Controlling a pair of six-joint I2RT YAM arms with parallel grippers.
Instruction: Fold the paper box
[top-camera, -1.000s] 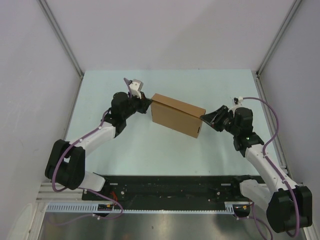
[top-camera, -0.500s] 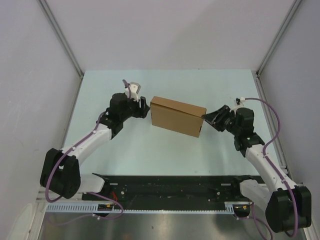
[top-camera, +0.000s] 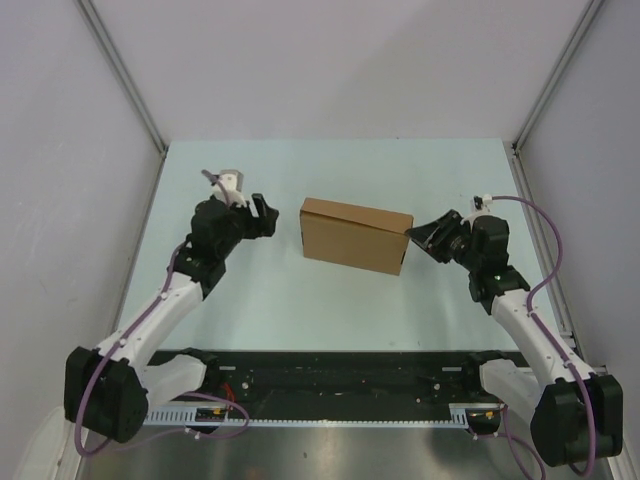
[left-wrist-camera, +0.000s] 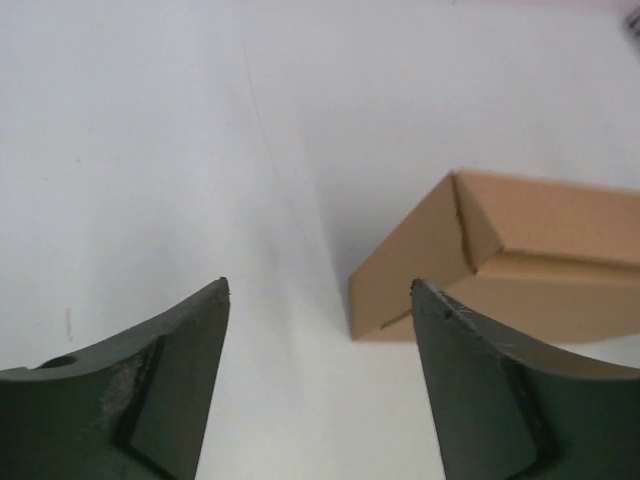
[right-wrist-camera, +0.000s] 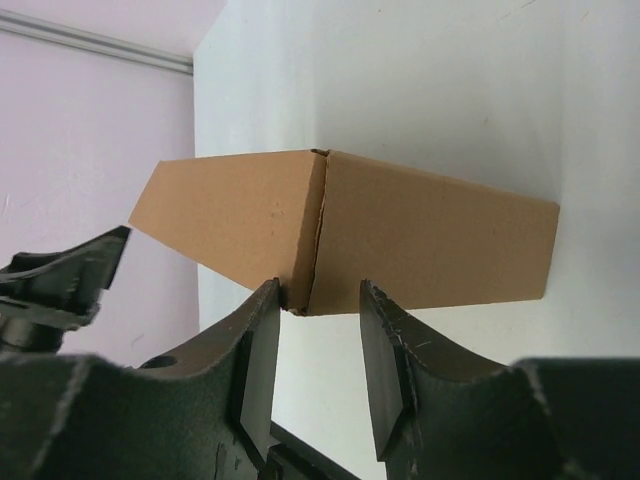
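The paper box (top-camera: 355, 236) is a closed brown cardboard box standing upright in the middle of the table. My left gripper (top-camera: 263, 214) stands open a short way left of the box's left end, apart from it. In the left wrist view the box (left-wrist-camera: 520, 260) lies ahead and to the right of the wide-spread left gripper (left-wrist-camera: 318, 290), which holds nothing. My right gripper (top-camera: 412, 238) is at the box's right near corner. In the right wrist view the right gripper (right-wrist-camera: 318, 285) is partly open, and the corner of the box (right-wrist-camera: 400, 235) sits just at its tips, against the left fingertip.
The pale green table (top-camera: 300, 300) is walled by white panels on the left, right and back. A black rail (top-camera: 340, 375) with the arm bases runs along the near edge.
My left gripper has opened and drawn back to the left, away from the box's left end. The box has turned slightly. The right gripper has barely moved and opened slightly.
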